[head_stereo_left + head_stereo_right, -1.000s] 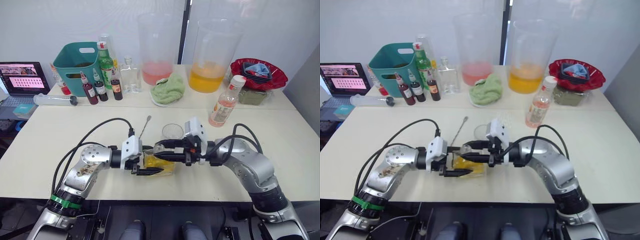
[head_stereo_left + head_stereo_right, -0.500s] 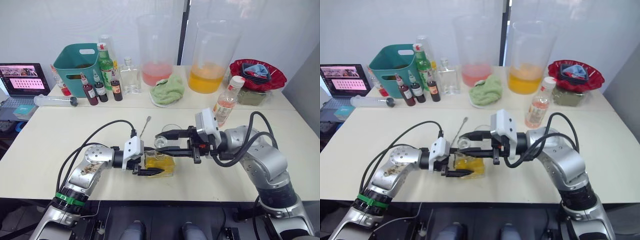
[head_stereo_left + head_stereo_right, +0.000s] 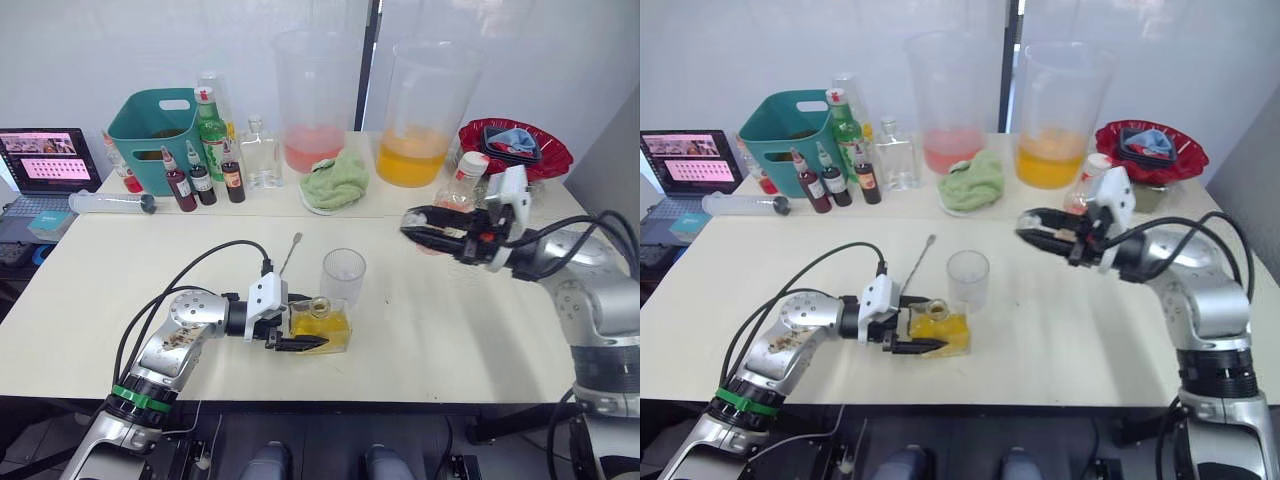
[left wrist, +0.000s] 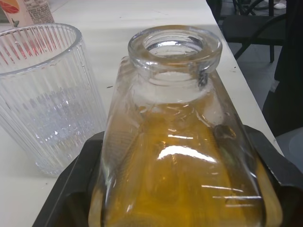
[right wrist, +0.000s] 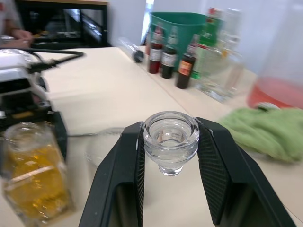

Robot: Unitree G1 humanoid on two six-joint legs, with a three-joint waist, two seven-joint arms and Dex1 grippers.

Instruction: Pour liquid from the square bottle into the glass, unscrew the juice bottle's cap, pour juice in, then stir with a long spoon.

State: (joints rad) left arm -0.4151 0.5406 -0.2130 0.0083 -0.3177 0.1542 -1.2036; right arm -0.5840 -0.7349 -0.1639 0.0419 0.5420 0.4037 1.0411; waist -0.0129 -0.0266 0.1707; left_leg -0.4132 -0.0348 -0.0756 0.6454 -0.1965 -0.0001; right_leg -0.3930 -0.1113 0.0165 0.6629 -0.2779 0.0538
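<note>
The left gripper [image 3: 300,342] is closed on the square bottle [image 3: 322,326], one black finger against each flat side. The bottle stands upright on the table [image 3: 120,270] near the front edge, about midway along it. Its neck is open, with no stopper in it, and the yellow liquid [image 4: 189,189] fills most of its body.

The glass [image 3: 343,275] stands upright just behind the bottle, very near it; whether they touch cannot be told. It appears empty.

The right gripper [image 5: 171,142] is raised above the right part of the table, well apart from the bottle and the glass. Its fingers are narrowly parted and clamped on the clear stopper [image 5: 171,139], which sits between them with its round top facing the wrist camera.

The juice bottle [image 3: 462,190] stands upright toward the back right of the table, white cap on, partly hidden behind the right gripper. The pink juice inside is barely visible.

The long spoon [image 3: 290,254] lies flat on the table behind and to the left of the glass, its bowl end toward the back edge.

A green cloth [image 3: 335,180] and two large jugs [image 3: 425,100] stand along the back.
</note>
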